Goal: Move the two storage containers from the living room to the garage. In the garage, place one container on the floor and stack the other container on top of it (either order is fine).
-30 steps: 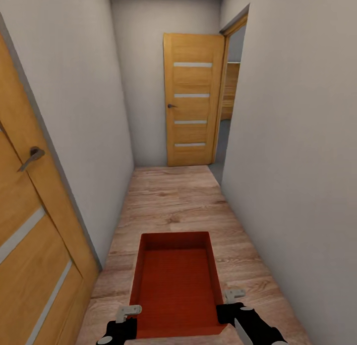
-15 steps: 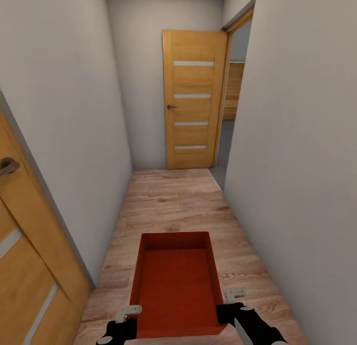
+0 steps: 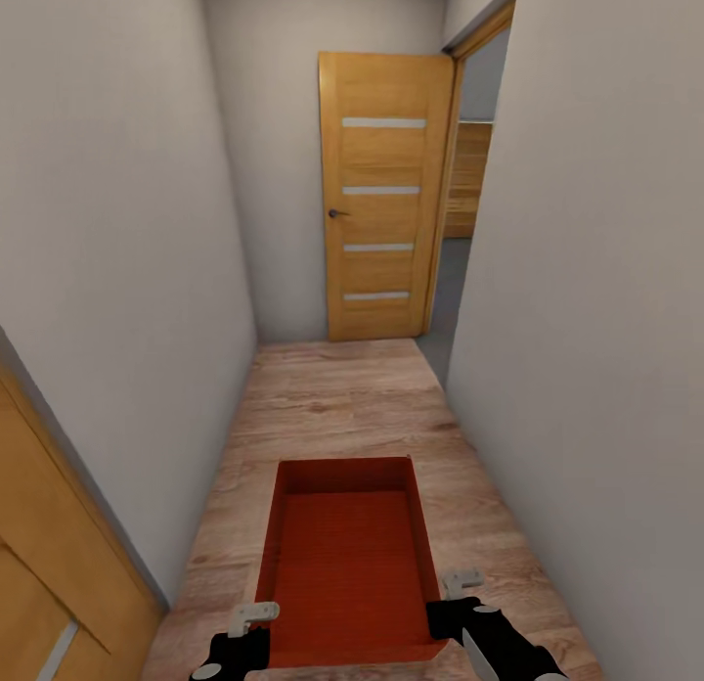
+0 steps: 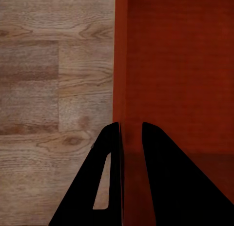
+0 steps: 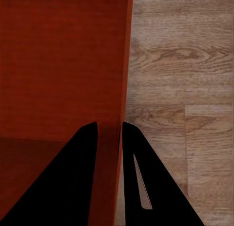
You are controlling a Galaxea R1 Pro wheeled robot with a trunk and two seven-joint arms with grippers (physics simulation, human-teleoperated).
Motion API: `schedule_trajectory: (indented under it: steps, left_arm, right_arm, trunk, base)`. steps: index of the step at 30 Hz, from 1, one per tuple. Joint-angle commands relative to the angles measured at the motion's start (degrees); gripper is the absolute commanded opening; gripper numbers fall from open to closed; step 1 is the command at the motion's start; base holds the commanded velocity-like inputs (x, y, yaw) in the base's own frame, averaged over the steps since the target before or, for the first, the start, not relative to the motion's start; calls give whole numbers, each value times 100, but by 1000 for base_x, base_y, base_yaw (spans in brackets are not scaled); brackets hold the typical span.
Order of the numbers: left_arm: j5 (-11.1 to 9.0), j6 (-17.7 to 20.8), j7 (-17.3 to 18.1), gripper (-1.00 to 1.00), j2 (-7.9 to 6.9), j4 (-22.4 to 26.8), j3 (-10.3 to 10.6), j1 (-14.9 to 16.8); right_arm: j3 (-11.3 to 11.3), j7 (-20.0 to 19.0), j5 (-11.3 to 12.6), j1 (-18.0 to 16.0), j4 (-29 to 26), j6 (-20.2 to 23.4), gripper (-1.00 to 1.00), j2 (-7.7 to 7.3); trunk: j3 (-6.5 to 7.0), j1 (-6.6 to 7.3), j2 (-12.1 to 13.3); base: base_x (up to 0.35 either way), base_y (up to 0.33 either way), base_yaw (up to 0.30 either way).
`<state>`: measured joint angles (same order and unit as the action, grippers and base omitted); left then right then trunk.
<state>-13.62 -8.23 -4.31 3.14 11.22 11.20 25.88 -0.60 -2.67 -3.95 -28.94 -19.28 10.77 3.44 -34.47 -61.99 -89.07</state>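
Observation:
One orange-red storage container (image 3: 350,562) hangs in front of me, low in the head view, above a light wood-plank hallway floor (image 3: 342,407). It is topless and its ribbed bottom shows. My left gripper (image 3: 256,630) is shut on its left wall, which passes between the black fingers (image 4: 109,187) as a red container wall (image 4: 130,80). My right gripper (image 3: 448,603) is shut on the right wall, a red container wall (image 5: 114,89) clamped between the fingers (image 5: 136,177). A grey floor, likely the garage's concrete, shows through the opening on the right.
I am in a narrow corridor with pale grey walls close on both sides. A wooden door with glass strips (image 3: 383,197) stands at the far end, beside an opening (image 3: 467,202) on the right. Another wooden door (image 3: 44,573) edges in at near left.
The camera has moved forward along the corridor: the near-left door slid partly out of the picture and the far door grew larger. The container and both grippers keep their places in the view.

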Motion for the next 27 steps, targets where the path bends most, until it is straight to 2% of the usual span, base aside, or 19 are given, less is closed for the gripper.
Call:
schedule_trajectory:
  steps: [1,27]
  left_arm:
    - [-44,-21,-47,-100,-59,-6,49,-2]
    - [-44,-21,-47,-100,-59,-6,49,-3]
  right_arm:
    - [87,-15,-76,-6,-23,36,-100,-45]
    - [87,-15,-80,-6,-23,39,-100,-45]
  trunk:
    - [-5,-3,-2]
    - [-5,-3,-2]
  base:
    - [343,0,0]
    - [343,0,0]
